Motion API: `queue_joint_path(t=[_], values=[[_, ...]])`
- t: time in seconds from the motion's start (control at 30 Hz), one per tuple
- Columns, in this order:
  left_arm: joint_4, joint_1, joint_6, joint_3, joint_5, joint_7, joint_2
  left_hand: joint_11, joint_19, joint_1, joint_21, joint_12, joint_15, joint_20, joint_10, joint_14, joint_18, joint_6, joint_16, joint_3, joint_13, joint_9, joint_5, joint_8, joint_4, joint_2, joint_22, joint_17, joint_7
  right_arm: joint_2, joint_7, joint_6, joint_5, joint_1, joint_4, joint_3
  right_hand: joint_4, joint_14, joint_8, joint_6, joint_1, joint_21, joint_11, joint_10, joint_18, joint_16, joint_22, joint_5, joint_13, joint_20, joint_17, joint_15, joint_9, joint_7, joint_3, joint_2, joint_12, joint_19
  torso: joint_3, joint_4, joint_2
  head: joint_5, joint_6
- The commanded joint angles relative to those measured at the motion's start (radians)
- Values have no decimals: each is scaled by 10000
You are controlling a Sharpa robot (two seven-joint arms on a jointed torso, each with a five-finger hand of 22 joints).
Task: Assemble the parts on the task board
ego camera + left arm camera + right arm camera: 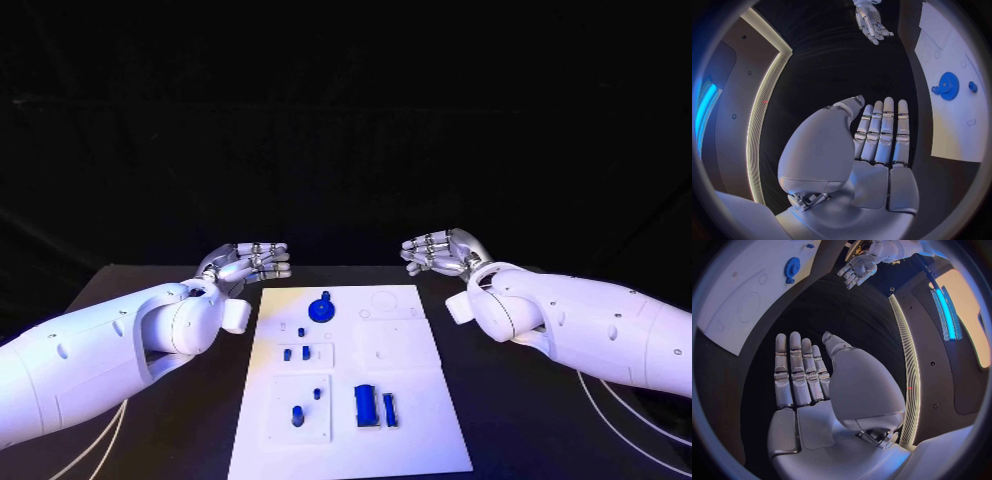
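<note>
- The task board (389,350) lies in the middle of the black table (534,420), its long side running from the near edge toward the far edge.
- A round blue gear (322,308) sits near the board's far left corner; the same gear shows in the left wrist view (948,86) and the right wrist view (791,266).
- Small blue pegs (296,352) stand along the board's left side, one more (299,414) closer to the near edge.
- Two upright blue blocks (366,404) stand side by side near the board's near edge, about midway across.
- The left hand (248,263) hovers off the board's far left corner, holding nothing; its fingers (882,131) lie straight and side by side.
- The right hand (444,252) hovers beyond the board's far right corner, also released, its fingers (798,371) stretched out flat.
- Both hands are well apart from the parts and touch nothing.
</note>
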Motion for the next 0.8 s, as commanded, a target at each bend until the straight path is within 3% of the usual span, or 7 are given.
queue_joint_path(t=[0.03, 0.13, 0.17, 0.23, 0.5, 0.53, 0.8], values=[[-276, -42, -559, 5, 722, 1079, 187, 132, -37, -64, -939, -440, 149, 234, 24, -216, 133, -77, -1037, -197, -6, -18, 13, -158, -6, 43, -612, -355, -4, 172, 859, 901, 1021, 5, -197, 23, -114, 39, -185, 117, -160, -298, 17, 44, 202, -520, -494, -137, -608, 103, -374, 150, -219, 24, -46, 65, -243, 36, 12, 6, -186, -29, 123], [-505, -101, -630, 5, 786, 1265, 367, 161, 23, -92, -1606, -859, 299, 264, -72, -276, 74, -197, -1742, -552, -15, -28, 6, -395, -38, 57, -1049, -604, 5, 305, 971, 1001, 1135, 9, -340, 42, -325, 259, -294, 227, -271, -425, 67, 252, 238, -1068, -1194, -284, -1378, 141, -858, 199, -532, 49, -215, 182, -479, 140, 31, 8, -261, 25, 144], [-380, -71, -249, -1, 296, 438, 251, -373, -2168, -4390, -2465, -1176, -174, -629, -3114, -3056, -514, -3023, -2306, -1698, -635, -677, -479, -1326, -537, 452, -1348, -1305, -617, 240, 331, 323, 488, -2, -232, 32, -1221, -3126, -913, -2778, -4417, -1066, -357, -2992, -382, -1452, -3163, -764, -1904, -526, -1481, -116, -1234, -492, -903, 954, -939, -2771, 12, 4, -123, -12, 105], [-327, -88, -331, 2, 285, 472, 243, -428, -2436, -4955, -2628, -1251, -222, -728, -3518, -3405, -515, -3388, -2437, -1874, -635, -677, -533, -1326, -601, 502, -1425, -1305, -688, 226, 373, 241, 548, -35, -155, 57, -1221, -3524, -913, -3133, -4972, -1066, -410, -3361, -382, -1547, -3470, -841, -2038, -592, -1603, -852, -1351, -561, -1001, 954, -1018, -3116, 36, -1, -153, 28, 121], [415, -329, -1476, 52, 126, 951, 129, -750, -3721, -7480, -3156, -1995, -495, -1250, -5310, -5034, -736, -5038, -2797, -2550, -635, -677, -826, -1326, -892, 1370, -2131, -1305, -1047, 25, 976, -904, 1391, -492, 923, 409, -1221, -5479, -913, -4880, -7398, -1066, -1340, -5233, -657, -2479, -4663, -1137, -2400, -992, -1998, -852, -1783, -886, -1375, 954, -1299, -4808, 298, -54, -478, 471, 300], [641, -403, -1826, 67, 77, 1098, 94, -806, -3946, -7921, -3250, -1995, -1236, -1336, -5625, -5318, -791, -5331, -2853, -2670, -635, -677, -877, -1326, -939, 1370, -2131, -1305, -1116, -36, 1160, -1254, 1649, -632, 1252, 516, -1221, -5808, -913, -5174, -7807, -1066, -1340, -5547, -657, -2479, -4862, -1188, -2453, -1057, -2062, -852, -1853, -940, -1438, 954, -1347, -5091, 326, -60, -512, 518, 319], [2018, -851, -3952, 158, -218, 1988, -118, -1604, -4835, -9660, -3607, -1995, -1236, -1693, -6860, -6443, -948, -6470, -3743, -3160, -635, -677, -1598, -1326, -1673, 1370, -2131, -1305, -2034, -328, 2040, -2929, 2881, -1300, 2827, 1030, -1221, -7172, -913, -6389, -9500, -1066, -1340, -6852, -875, -2479, -5686, -1930, -3328, -1330, -2330, -852, -2150, -1763, -1723, 954, -2048, -6270, 343, -63, -534, 547, 331]])
